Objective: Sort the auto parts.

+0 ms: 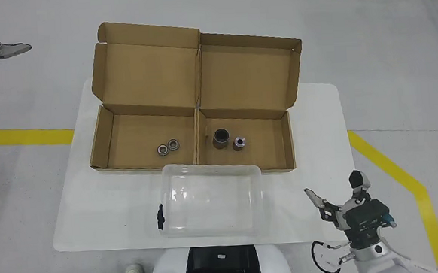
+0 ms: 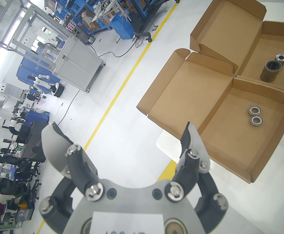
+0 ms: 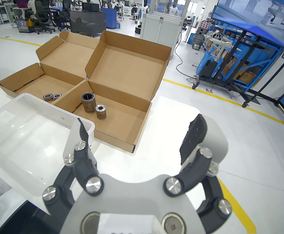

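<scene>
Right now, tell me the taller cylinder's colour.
The taller cylinder is dark metallic grey; the right wrist view shows it best.

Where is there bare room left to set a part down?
The clear bin looks empty. The left box is bare away from its two rings; the right box is bare beyond the cylinder and bushing. Crowded: both sides of the shared wall. The table beside the bin is also free.
</scene>
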Controlling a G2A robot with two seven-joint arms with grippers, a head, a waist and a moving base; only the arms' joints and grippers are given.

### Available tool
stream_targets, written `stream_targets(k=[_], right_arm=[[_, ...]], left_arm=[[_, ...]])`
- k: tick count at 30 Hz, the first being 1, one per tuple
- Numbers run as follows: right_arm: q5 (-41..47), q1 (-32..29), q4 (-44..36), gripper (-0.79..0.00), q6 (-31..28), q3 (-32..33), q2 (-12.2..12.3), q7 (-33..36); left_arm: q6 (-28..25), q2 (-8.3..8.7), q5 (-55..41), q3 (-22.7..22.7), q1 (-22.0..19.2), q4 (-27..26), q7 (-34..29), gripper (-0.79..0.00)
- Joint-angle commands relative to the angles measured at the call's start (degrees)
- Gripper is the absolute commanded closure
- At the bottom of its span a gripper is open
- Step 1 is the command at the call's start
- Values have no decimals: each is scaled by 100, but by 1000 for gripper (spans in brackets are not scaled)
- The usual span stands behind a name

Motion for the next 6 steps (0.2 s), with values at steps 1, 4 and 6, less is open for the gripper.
stream_targets(k=[1, 4, 6], right_arm=[[0, 0, 0, -785, 0, 0, 0, 0], [0, 0, 0, -785, 0, 0, 0, 0], [0, 0, 0, -785, 0, 0, 0, 0]], left_arm=[[0, 0, 0, 0, 0, 0, 0, -785], [0, 0, 0, 0, 0, 0, 0, -784], [0, 0, 0, 0, 0, 0, 0, -784]])
